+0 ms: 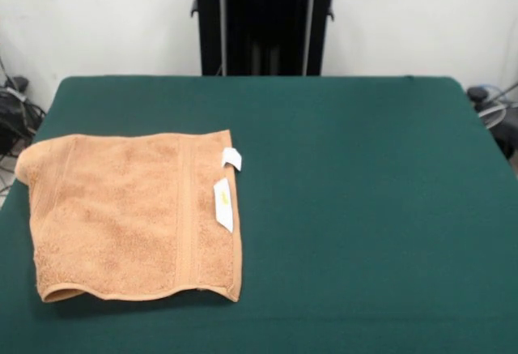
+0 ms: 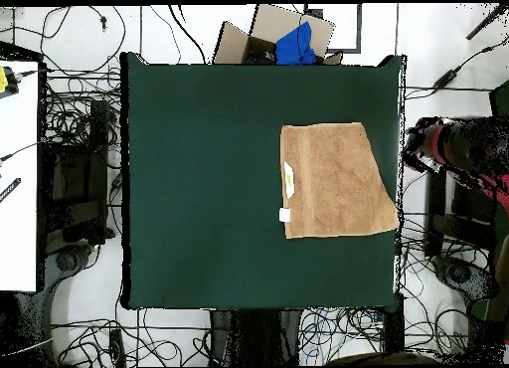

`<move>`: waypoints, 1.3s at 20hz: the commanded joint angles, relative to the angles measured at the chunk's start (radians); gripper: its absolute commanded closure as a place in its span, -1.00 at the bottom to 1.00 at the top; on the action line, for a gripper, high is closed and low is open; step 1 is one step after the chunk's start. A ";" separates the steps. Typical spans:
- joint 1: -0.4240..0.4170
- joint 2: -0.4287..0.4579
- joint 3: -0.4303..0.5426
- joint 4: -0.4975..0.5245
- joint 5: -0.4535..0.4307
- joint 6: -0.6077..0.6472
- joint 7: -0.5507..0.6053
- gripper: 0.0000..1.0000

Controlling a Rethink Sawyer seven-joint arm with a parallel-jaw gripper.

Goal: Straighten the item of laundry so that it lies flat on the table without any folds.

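towel (image 1: 129, 216): orange-tan terry cloth, rough looped pile; flatter woven band (image 1: 185, 212)
tags (image 1: 224, 203): white, smooth
table (image 1: 364, 208): dark green felt-like cloth, matt
box (image 2: 260, 38), 12 o'clock overhead: brown cardboard

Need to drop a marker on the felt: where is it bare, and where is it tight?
In the front view, everything right of the towel's tagged edge is bare table, as is the strip behind it. Tight only at the left, where the towel's far-left corner reaches the table edge. No end effector in either view.
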 commanded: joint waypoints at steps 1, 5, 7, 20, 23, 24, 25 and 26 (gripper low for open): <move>-0.031 0.025 0.067 -0.087 -0.094 0.259 -0.092 -1.00; -0.042 0.010 0.077 -0.065 -0.098 0.253 -0.075 -1.00; -0.046 0.006 0.083 -0.056 -0.102 0.247 -0.066 -1.00; -0.053 -0.024 0.108 0.051 -0.101 0.179 -0.013 -1.00; -0.048 -0.028 0.106 0.071 -0.103 0.156 0.001 -1.00; -0.048 -0.026 0.106 0.078 -0.103 0.148 0.007 -1.00; -0.048 -0.024 0.105 0.084 -0.103 0.140 0.013 -1.00; -0.047 -0.021 0.103 0.092 -0.105 0.131 0.021 -1.00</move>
